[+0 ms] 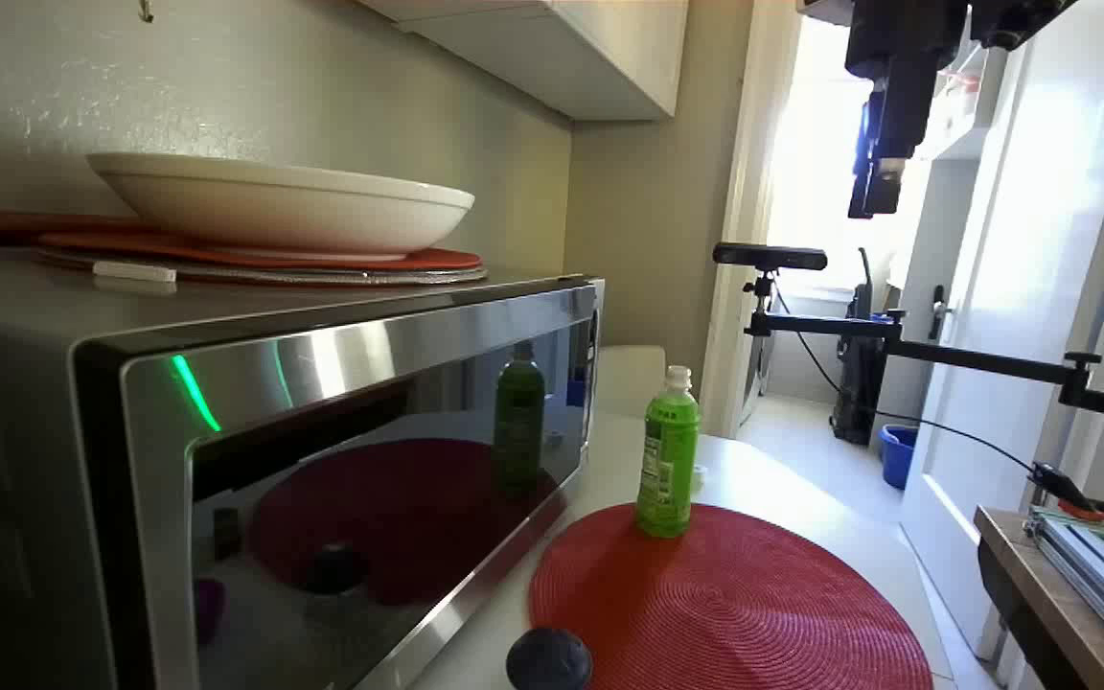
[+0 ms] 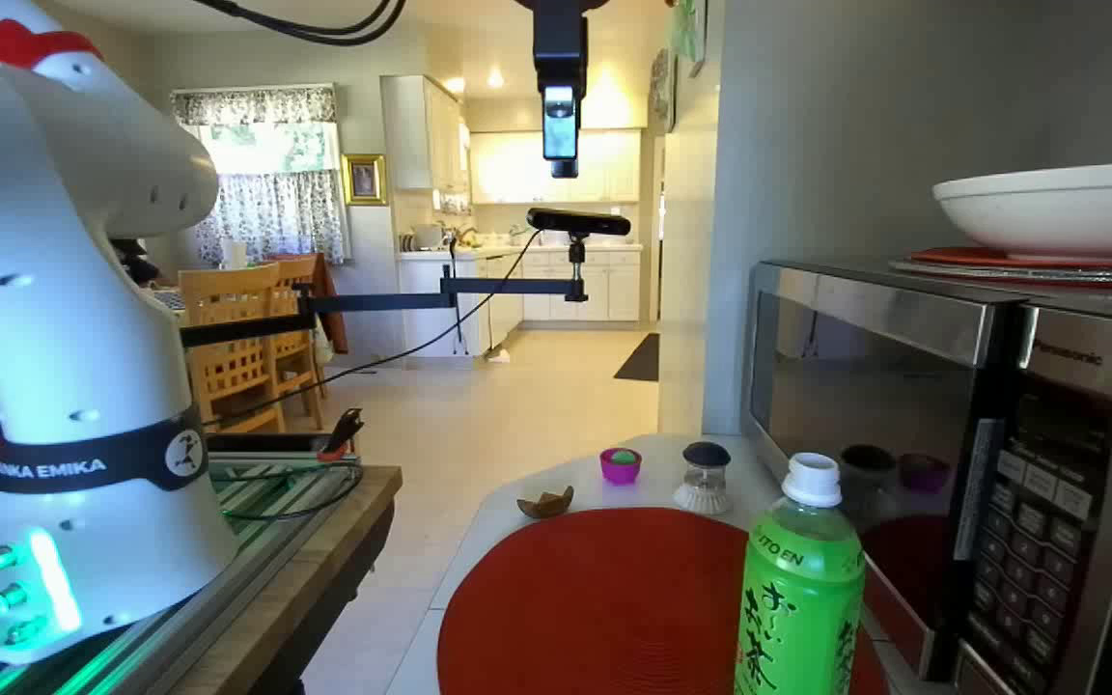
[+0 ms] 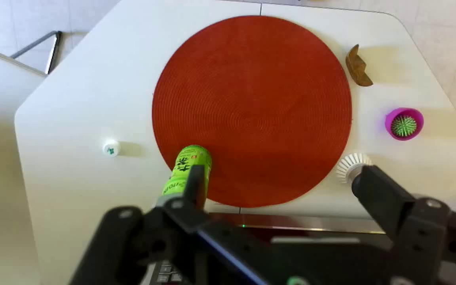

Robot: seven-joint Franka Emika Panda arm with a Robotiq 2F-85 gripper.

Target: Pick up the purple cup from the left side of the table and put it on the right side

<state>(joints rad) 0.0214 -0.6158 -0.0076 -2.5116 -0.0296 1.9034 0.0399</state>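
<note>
Wrist view: found the purple cup (image 3: 420, 121) near the right edge of the round red mat (image 3: 251, 113), not touching it, upright on the table (image 3: 73, 107), with a green spiky ball (image 3: 404, 126) inside. Found the gripper (image 3: 280, 175) with fingers spread wide, holding nothing.

In an exterior view: located the cup past the mat's far edge, between a brown curved piece (image 2: 545, 503) and a dark-knobbed object (image 2: 706, 475), touching neither. Saw the gripper high above the mat.

In an exterior view: marked the green bottle (image 1: 669, 470) on the mat at its rim. Did not see the cup directly; caught only a dull purple patch (image 1: 209, 609) in the microwave door (image 1: 360, 431), possibly the cup's reflection.

Progress: read the cup's place as left of the mat for the robot (image 2: 83, 347), so judged nothing done. Left to do: grip, lift, carry over the mat clear of the bottle, set down beyond the mat's opposite edge.
</note>
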